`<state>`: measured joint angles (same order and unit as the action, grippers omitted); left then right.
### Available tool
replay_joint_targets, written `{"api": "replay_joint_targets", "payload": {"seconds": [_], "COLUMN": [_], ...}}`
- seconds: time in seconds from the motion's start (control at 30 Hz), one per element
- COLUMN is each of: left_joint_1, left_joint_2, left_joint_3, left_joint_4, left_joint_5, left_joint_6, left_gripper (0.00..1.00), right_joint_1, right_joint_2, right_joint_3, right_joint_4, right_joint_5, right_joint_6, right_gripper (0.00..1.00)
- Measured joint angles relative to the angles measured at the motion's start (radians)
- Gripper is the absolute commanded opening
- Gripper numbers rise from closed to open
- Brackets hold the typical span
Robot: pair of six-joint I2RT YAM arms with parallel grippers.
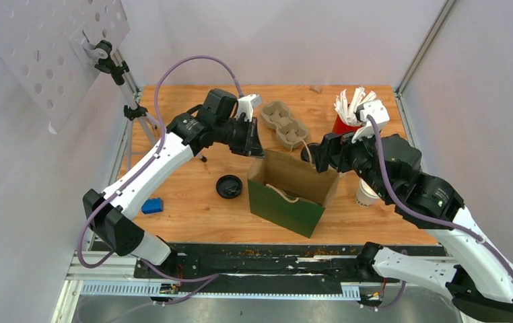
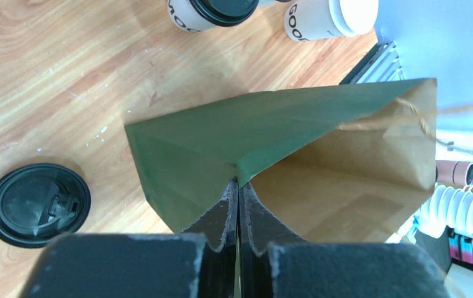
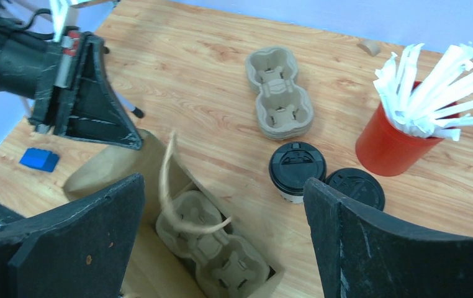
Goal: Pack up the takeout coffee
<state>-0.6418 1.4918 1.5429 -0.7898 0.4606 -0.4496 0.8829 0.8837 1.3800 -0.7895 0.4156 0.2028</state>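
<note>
A green paper bag (image 1: 287, 195) stands open mid-table. My left gripper (image 1: 254, 145) is shut on its back-left rim, seen pinched in the left wrist view (image 2: 239, 183). My right gripper (image 1: 321, 153) is open and empty, above the bag's right rim, over its mouth in the right wrist view (image 3: 221, 186). A grey pulp carrier (image 3: 221, 248) lies inside the bag. One white cup with a black lid (image 3: 296, 171) stands just behind the bag (image 2: 212, 12). A second white cup (image 1: 367, 194) stands right of the bag with no lid (image 2: 339, 15).
A loose black lid (image 1: 229, 186) lies left of the bag. Another cup with a black lid (image 3: 353, 186) sits beside the lidded cup, partly hidden by my finger. A spare carrier (image 1: 282, 121) and a red cup of stirrers (image 1: 345, 124) stand behind. A blue block (image 1: 151, 205) lies left.
</note>
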Motion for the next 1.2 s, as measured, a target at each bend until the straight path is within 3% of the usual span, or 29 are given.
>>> {"api": "replay_joint_targets", "payload": {"seconds": [0.37, 0.63, 0.7, 0.77, 0.8, 0.83, 0.97, 1.03, 1.07, 1.1, 1.2], "left_joint_1": [0.000, 0.000, 0.000, 0.000, 0.000, 0.000, 0.000, 0.000, 0.000, 0.000, 0.000], "left_joint_2": [-0.154, -0.188, -0.190, -0.190, -0.190, -0.190, -0.190, -0.186, -0.183, -0.180, -0.172], "left_joint_3": [-0.081, -0.084, -0.091, -0.103, -0.106, -0.108, -0.098, -0.065, -0.036, -0.008, 0.106], "left_joint_4": [-0.074, -0.132, -0.134, -0.134, -0.134, -0.135, -0.151, -0.191, -0.215, -0.235, -0.293], "left_joint_5": [-0.084, -0.126, -0.136, -0.147, -0.151, -0.157, -0.182, -0.210, -0.227, -0.239, -0.291], "left_joint_6": [-0.047, -0.040, -0.036, -0.034, -0.029, -0.027, -0.019, -0.017, -0.016, -0.010, -0.003], "left_gripper": [0.00, 0.06, 0.14, 0.31, 0.45, 0.51, 0.61, 0.78, 0.93, 0.99, 1.00], "right_joint_1": [-0.038, -0.332, -0.399, -0.467, -0.487, -0.515, -0.605, -0.640, -0.650, -0.662, -0.684], "right_joint_2": [0.145, 0.182, 0.190, 0.208, 0.216, 0.228, 0.294, 0.333, 0.348, 0.362, 0.391], "right_joint_3": [0.020, 0.018, 0.006, -0.031, -0.050, -0.079, -0.172, -0.188, -0.189, -0.189, -0.188], "right_joint_4": [-0.101, -0.106, -0.097, -0.074, -0.066, -0.052, -0.013, 0.007, 0.014, 0.027, 0.046], "right_joint_5": [0.116, -0.009, -0.044, -0.088, -0.105, -0.131, -0.221, -0.256, -0.267, -0.276, -0.298], "right_joint_6": [-0.003, -0.026, -0.033, -0.040, -0.045, -0.049, -0.061, -0.066, -0.068, -0.070, -0.074], "right_gripper": [0.97, 0.92, 0.90, 0.89, 0.88, 0.88, 0.87, 0.87, 0.87, 0.86, 0.85]}}
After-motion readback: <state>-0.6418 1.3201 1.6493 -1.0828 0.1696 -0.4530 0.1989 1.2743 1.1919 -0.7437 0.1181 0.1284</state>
